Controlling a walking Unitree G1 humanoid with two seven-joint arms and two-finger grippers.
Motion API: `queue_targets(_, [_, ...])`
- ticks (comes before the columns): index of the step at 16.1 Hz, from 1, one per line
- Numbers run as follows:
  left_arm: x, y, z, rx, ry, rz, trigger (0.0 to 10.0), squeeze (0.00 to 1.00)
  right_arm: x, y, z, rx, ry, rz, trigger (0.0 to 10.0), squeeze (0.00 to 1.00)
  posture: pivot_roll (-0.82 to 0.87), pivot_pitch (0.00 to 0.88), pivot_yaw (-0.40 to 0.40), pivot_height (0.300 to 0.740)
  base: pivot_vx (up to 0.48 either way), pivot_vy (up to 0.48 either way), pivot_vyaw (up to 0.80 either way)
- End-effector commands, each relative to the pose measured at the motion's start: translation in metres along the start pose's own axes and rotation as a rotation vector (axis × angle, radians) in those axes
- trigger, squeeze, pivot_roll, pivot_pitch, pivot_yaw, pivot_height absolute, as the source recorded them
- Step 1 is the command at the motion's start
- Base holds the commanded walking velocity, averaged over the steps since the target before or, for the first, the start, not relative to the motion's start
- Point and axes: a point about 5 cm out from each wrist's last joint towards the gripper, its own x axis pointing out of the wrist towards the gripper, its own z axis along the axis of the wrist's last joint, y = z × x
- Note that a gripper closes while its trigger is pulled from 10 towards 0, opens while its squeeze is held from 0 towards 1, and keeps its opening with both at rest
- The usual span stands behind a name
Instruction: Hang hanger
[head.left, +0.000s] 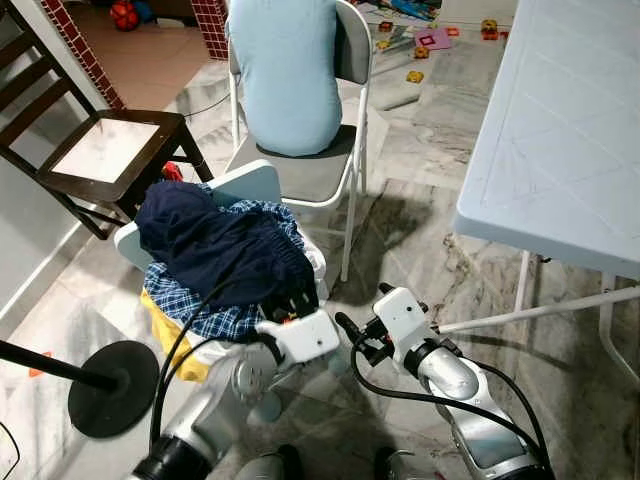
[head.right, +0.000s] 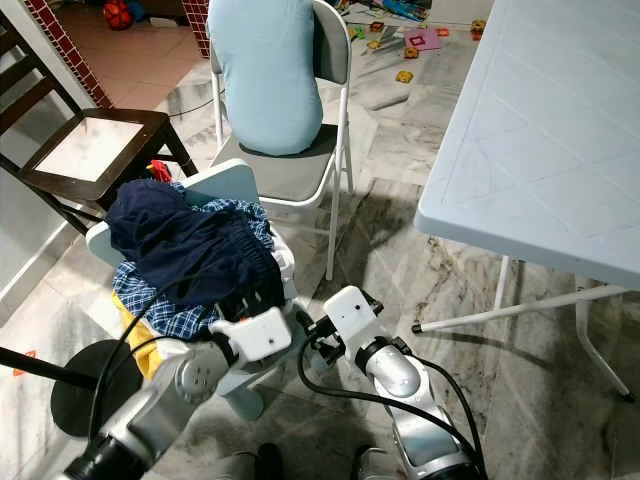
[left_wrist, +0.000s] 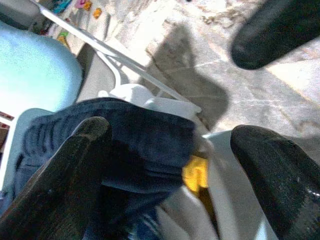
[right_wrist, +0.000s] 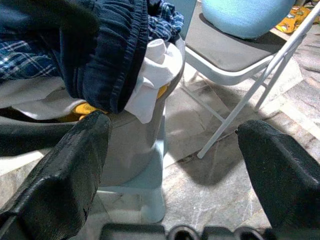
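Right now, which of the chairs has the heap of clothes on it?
The small pale blue chair nearest the robot, under the dark navy garment and checked shirt. The dark wooden chair has a bare seat; a pale blue cushion sits on the folding chair.

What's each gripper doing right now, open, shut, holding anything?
Left gripper: open, empty, fingers spread over the navy garment on the clothes pile.
Right gripper: open, empty, beside the pile near the folding chair.
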Motion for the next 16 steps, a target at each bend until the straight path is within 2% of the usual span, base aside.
queue_targets(1, [0.004, 0.003, -0.001, 0.013, 0.011, 0.015, 10.0, 0.00, 0.001, 0.007, -0.002, 0.003, 0.001, 0.020, 10.0, 0.00, -0.05, 0.194, 0.100, 0.740, 0.000, 0.000, 0.00])
queue_targets(3, [0.010, 0.005, 0.000, 0.018, 0.021, 0.012, 10.0, 0.00, 0.001, 0.008, -0.002, 0.002, 0.002, 0.022, 10.0, 0.00, -0.05, 0.194, 0.102, 0.740, 0.000, 0.000, 0.00])
queue_targets(7, [0.018, 0.003, -0.012, 0.053, 0.081, 0.012, 10.0, 0.00, -0.002, 0.004, -0.002, 0.001, 0.003, 0.009, 10.0, 0.00, -0.07, 0.200, 0.109, 0.740, 0.000, 0.000, 0.00])
queue_targets(11, [0.018, 0.002, -0.023, 0.019, 0.121, 0.035, 10.0, 0.00, -0.003, 0.006, -0.004, 0.003, 0.008, 0.010, 10.0, 0.00, -0.07, 0.205, 0.111, 0.740, 0.000, 0.000, 0.00])
queue_targets(12, [0.017, 0.002, -0.026, 0.023, 0.129, 0.034, 8.4, 0.00, -0.002, 0.006, -0.004, 0.005, 0.007, 0.011, 10.0, 0.00, -0.07, 0.207, 0.110, 0.740, 0.000, 0.000, 0.00])
queue_targets(13, [0.017, 0.006, -0.027, 0.017, 0.132, 0.060, 1.1, 0.00, -0.002, 0.007, -0.003, 0.005, 0.006, 0.013, 10.0, 0.00, -0.07, 0.207, 0.110, 0.740, 0.000, 0.000, 0.00])
queue_targets(14, [0.017, 0.007, -0.027, 0.016, 0.133, 0.066, 1.1, 0.00, -0.001, 0.006, -0.003, 0.005, 0.005, 0.013, 10.0, 0.00, -0.07, 0.207, 0.110, 0.740, 0.000, 0.000, 0.00])
queue_targets(15, [0.017, 0.012, -0.027, 0.004, 0.133, 0.092, 0.0, 0.00, -0.002, 0.006, -0.004, 0.006, 0.009, 0.011, 10.0, 0.00, -0.06, 0.209, 0.109, 0.740, 0.000, 0.000, 0.00])
queue_targets(16, [0.017, 0.014, -0.027, 0.001, 0.132, 0.102, 0.0, 0.00, -0.002, 0.006, -0.005, 0.006, 0.010, 0.010, 10.0, 0.00, -0.06, 0.209, 0.109, 0.740, 0.000, 0.000, 0.00])
